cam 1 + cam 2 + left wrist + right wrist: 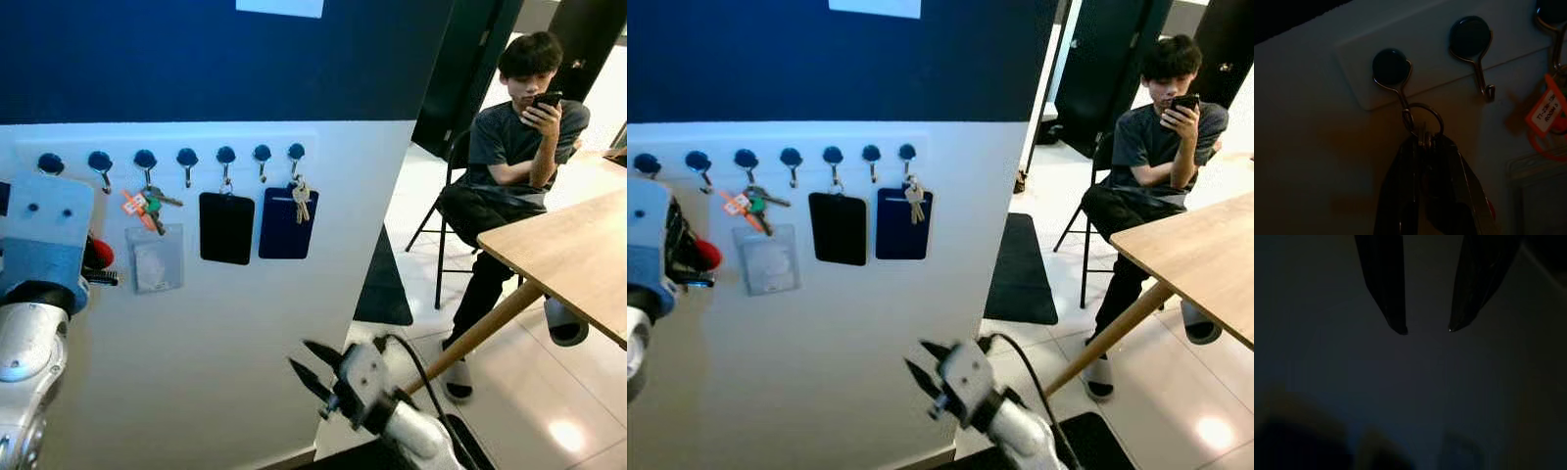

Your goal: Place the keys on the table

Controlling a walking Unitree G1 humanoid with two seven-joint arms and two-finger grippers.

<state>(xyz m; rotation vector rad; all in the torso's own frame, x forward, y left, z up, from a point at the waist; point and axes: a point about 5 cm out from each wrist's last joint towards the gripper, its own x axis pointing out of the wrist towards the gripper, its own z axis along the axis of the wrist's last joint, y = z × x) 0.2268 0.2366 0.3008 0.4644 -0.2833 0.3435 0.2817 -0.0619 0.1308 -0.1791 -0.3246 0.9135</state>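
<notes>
White wall rack (245, 147): left tool (1437, 196) clenched on keys (1425, 142) hanging from hook (1393, 73). Light, jangly, slippery; hold the bunch under its ring. Right tool (312, 364) released.

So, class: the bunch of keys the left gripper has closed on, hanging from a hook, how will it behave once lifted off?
The bunch of keys hangs by a thin ring, so it will probably swing and rattle loosely rather than stay stiff. The left gripper pinches the keys below the ring, so they may pivot or slip. The ring must likely rise over the hook tip to come free.
</notes>
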